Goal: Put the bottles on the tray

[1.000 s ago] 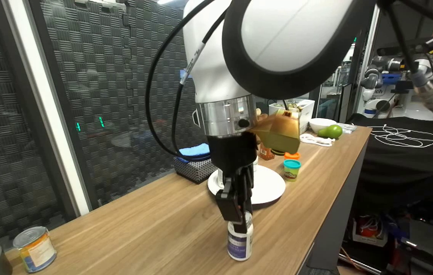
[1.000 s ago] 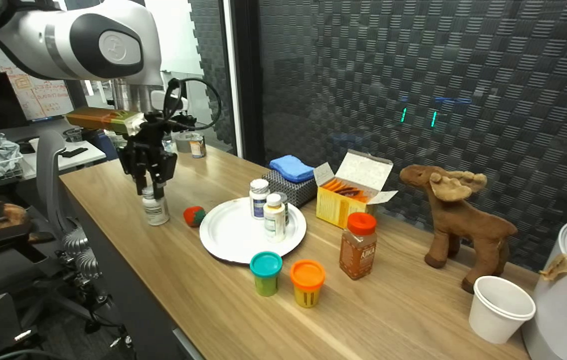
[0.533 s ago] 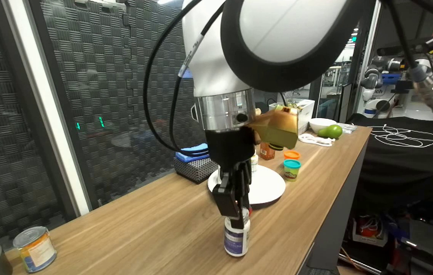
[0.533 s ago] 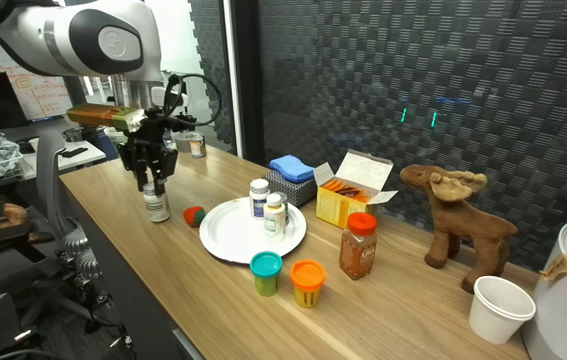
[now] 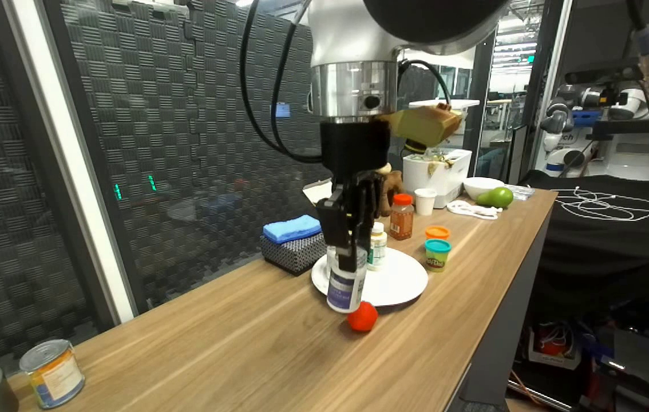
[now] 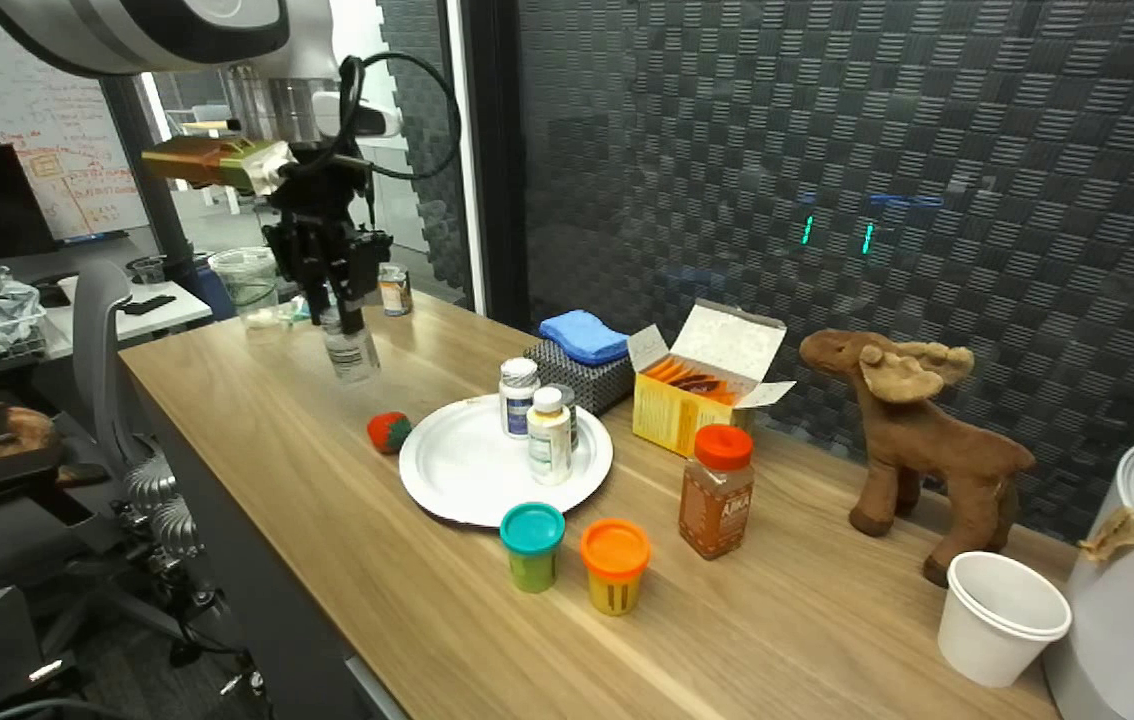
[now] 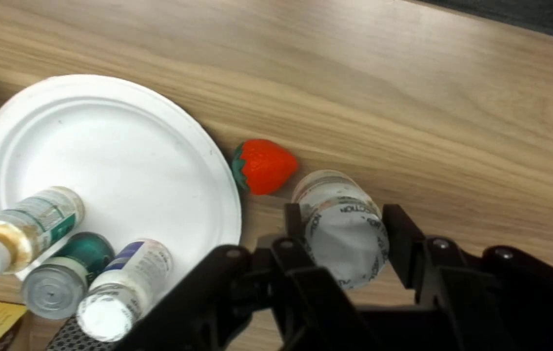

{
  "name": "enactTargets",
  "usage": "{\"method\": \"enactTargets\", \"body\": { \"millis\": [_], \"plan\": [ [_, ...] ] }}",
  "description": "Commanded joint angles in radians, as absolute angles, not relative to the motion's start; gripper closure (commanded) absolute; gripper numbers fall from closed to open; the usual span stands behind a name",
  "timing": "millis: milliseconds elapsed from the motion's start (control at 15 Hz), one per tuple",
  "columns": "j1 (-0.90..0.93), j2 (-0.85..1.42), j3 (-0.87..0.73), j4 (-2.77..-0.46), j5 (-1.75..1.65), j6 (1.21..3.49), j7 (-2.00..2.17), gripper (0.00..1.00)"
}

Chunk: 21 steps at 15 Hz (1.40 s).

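My gripper [image 7: 345,222] is shut on a white bottle with a blue-purple label [image 5: 346,289], held by its cap, slightly tilted and lifted off the table. The held bottle also shows in the wrist view [image 7: 347,248] and in an exterior view [image 6: 352,357]. The tray, a round white plate [image 6: 452,475], lies beside it, left of the gripper in the wrist view [image 7: 130,156]. On the tray stand a green-labelled white bottle [image 6: 549,450], a blue-labelled white bottle [image 6: 517,405] and a dark green bottle with grey cap [image 7: 57,290], partly hidden in an exterior view. A red-capped bottle [image 6: 717,500] stands on the table.
A toy strawberry [image 7: 264,166] lies between the tray and the held bottle. Teal-lidded [image 6: 532,545] and orange-lidded [image 6: 615,565] tubs stand by the plate. A yellow box [image 6: 672,410], a mesh box with blue cloth [image 6: 587,370] and a plush moose [image 6: 927,440] line the wall.
The gripper has risen with the bottle, lifting it off the table. In an exterior view it has also moved toward the plate. The bottles on the tray have not moved.
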State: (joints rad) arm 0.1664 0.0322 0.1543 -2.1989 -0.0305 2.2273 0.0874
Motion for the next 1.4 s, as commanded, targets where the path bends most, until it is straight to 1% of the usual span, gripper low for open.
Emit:
{"method": "enactTargets", "body": {
  "millis": [0, 533, 1333],
  "plan": [
    [0.128, -0.011, 0.119, -2.204, 0.001, 2.252, 0.108, 0.8],
    [0.073, 0.024, 0.063, -2.175, -0.041, 2.246, 0.157, 0.8],
    [0.058, 0.125, 0.016, -2.139, -0.163, 2.212, 0.258, 0.8]
  ]
}}
